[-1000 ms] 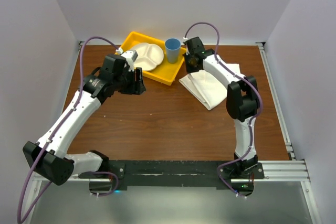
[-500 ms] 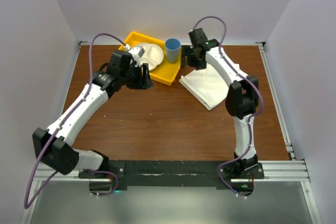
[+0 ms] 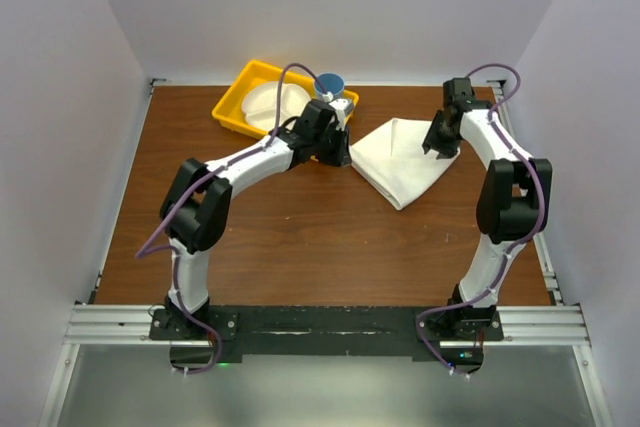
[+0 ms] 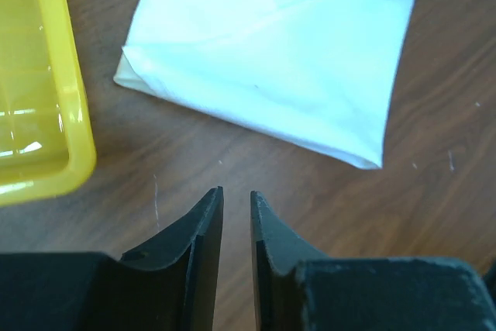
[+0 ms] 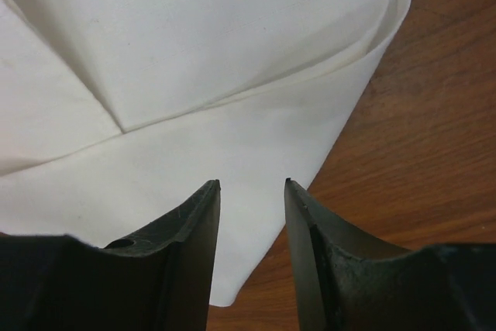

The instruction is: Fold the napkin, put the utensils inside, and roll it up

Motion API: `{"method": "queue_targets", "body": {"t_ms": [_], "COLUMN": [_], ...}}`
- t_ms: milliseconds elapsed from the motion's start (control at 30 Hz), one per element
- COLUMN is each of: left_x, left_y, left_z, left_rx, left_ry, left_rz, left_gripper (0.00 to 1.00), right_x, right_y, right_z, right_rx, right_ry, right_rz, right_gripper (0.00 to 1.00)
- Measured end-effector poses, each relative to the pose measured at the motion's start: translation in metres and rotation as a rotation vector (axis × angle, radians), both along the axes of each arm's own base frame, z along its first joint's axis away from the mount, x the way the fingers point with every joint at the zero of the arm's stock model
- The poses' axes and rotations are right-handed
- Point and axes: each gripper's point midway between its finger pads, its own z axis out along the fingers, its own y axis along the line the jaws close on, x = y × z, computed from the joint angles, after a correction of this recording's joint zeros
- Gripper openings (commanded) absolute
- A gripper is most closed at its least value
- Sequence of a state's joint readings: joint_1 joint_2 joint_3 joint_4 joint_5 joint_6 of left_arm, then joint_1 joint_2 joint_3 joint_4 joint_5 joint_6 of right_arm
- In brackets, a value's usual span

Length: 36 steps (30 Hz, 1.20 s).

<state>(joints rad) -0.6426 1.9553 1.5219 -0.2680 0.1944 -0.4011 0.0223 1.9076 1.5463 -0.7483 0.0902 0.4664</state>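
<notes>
The white napkin (image 3: 405, 159) lies folded on the brown table, right of the yellow tray. My left gripper (image 3: 340, 153) hovers at the napkin's left corner. In the left wrist view its jaws (image 4: 235, 191) are narrowly parted and empty over bare wood, with the napkin (image 4: 271, 60) just ahead. My right gripper (image 3: 438, 147) is over the napkin's right edge. In the right wrist view it (image 5: 252, 184) is open and empty above the cloth (image 5: 194, 75). The knife is not in view.
A yellow tray (image 3: 232, 107) stands at the back left, and its corner shows in the left wrist view (image 4: 54, 114). It holds a white divided plate (image 3: 268, 102). A blue cup (image 3: 330, 84) stands at the tray's right end. White walls enclose the table.
My left arm has swung right from the tray to the napkin's left corner. My right gripper has moved from beside the cup to the napkin's right edge.
</notes>
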Motion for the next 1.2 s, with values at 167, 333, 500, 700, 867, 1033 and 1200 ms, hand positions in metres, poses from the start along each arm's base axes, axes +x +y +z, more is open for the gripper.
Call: {"method": "queue_targets", "body": {"t_ms": [167,333,500,700,867,1033,1200], "left_x": [0.021,0.037,0.039,0.047,0.047,0.051,0.062], "left_y": [-0.010,-0.026,-0.030,-0.040,-0.039,-0.036,-0.046], "left_z": [-0.016,-0.017,-0.017,-0.026,-0.062,-0.088,-0.062], "left_rx": [-0.006,-0.044,-0.060,-0.077,-0.041,0.025,0.001], "left_ry": [-0.005,-0.028,-0.030,-0.037,0.000,0.014,-0.001], "left_rz": [0.007,-0.003,-0.016,-0.030,-0.034,-0.048,-0.049], "left_gripper": [0.25,0.25,0.26,0.26,0.26,0.30,0.42], "right_x": [0.011,0.016,0.018,0.012,0.001,0.000,-0.002], "right_y": [-0.001,-0.008,-0.029,-0.052,-0.056,-0.059,-0.058], "right_z": [0.002,-0.004,-0.021,-0.050,-0.063,-0.063,-0.053], "right_rx": [-0.004,-0.021,-0.053,-0.080,-0.102,-0.134,-0.167], "right_ry": [-0.041,-0.045,-0.023,0.028,0.064,0.072,0.073], "right_rz": [0.013,0.005,-0.024,-0.062,-0.058,-0.028,0.010], "right_gripper": [0.27,0.25,0.24,0.24,0.24,0.30,0.69]}}
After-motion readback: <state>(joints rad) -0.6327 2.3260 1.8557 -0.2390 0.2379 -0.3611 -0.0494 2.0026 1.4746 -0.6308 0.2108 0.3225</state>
